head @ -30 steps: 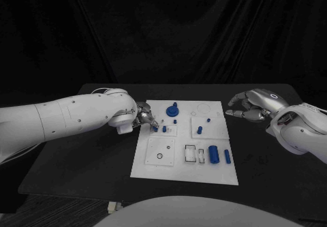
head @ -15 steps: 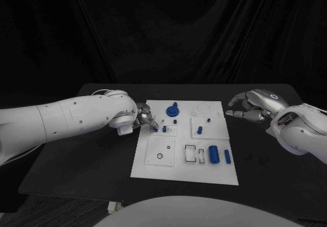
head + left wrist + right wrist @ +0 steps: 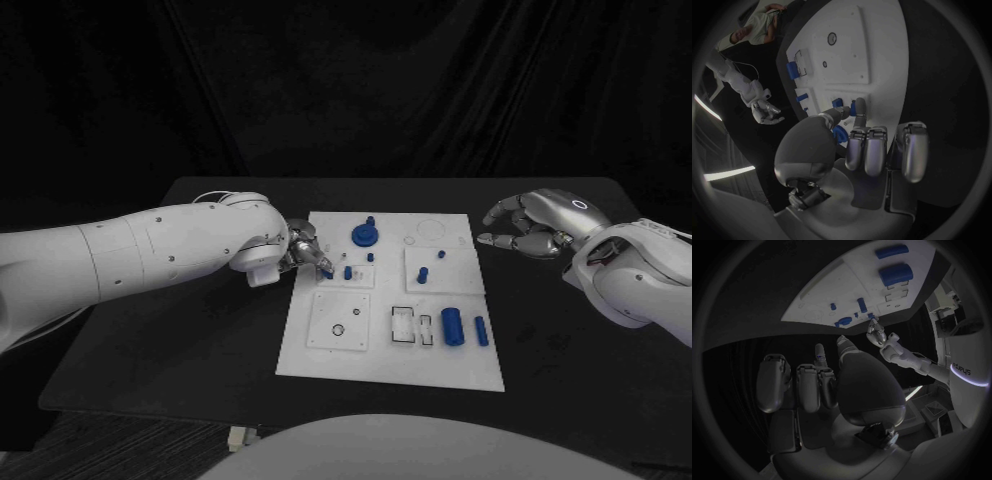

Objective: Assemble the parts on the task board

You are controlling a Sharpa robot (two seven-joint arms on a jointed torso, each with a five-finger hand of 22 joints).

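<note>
Left hand (image 3: 302,247), frame centre-left, pinches a small blue part (image 3: 837,103) at the task board (image 3: 389,355); misalignment risks jamming. Right hand (image 3: 537,226), empty, fingers loosely curled, hovers upper right.

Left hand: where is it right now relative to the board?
In the head view the left hand is at the task board's left edge near its far end, fingers reaching to a small blue peg just below the round blue part.
</note>
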